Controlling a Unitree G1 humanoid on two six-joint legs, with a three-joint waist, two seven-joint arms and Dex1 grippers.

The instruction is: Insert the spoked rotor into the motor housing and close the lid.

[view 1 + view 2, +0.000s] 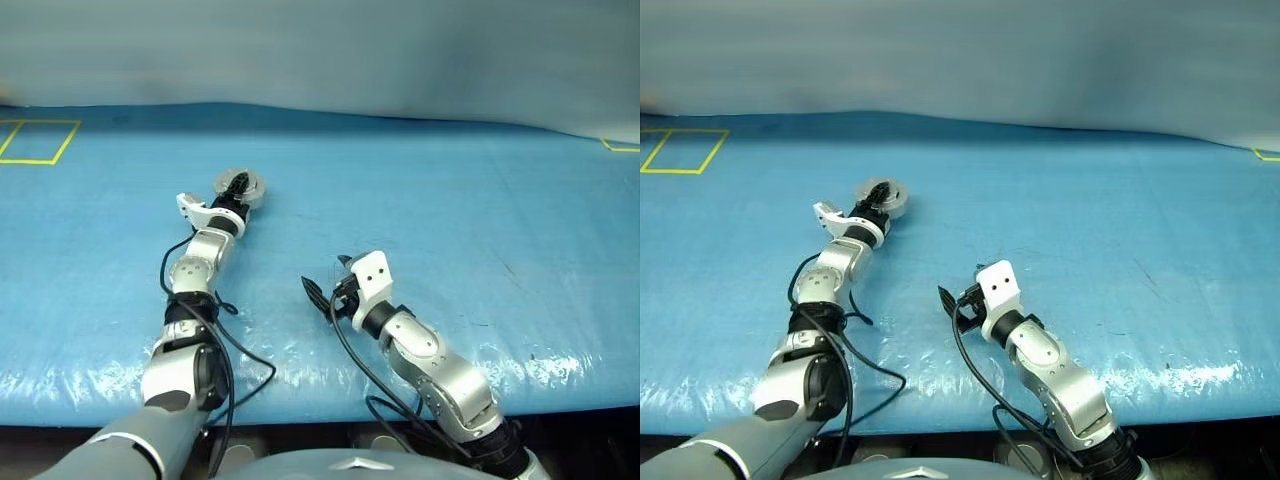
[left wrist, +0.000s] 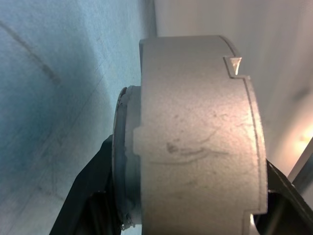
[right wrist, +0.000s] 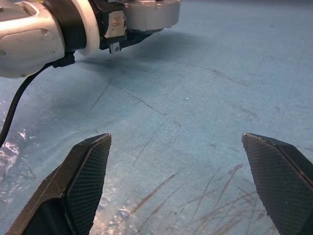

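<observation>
So the blue table (image 1: 450, 200) takes up basically the whole scene. The left arm is stretched out forward, and its left gripper (image 1: 237, 195) is clamped on the motor housing (image 2: 195, 147), the grey puck pinched between both fingers with the lid (image 2: 122, 161) edge peeking out on one side, looks closed to me. It's held out over the table's left-centre area. The right gripper (image 3: 176, 181) sits near the front edge, jaws spread wide and empty, aimed toward the housing. The right gripper is clearly the nearer one. Can't spot the spoked rotor, probably inside.
</observation>
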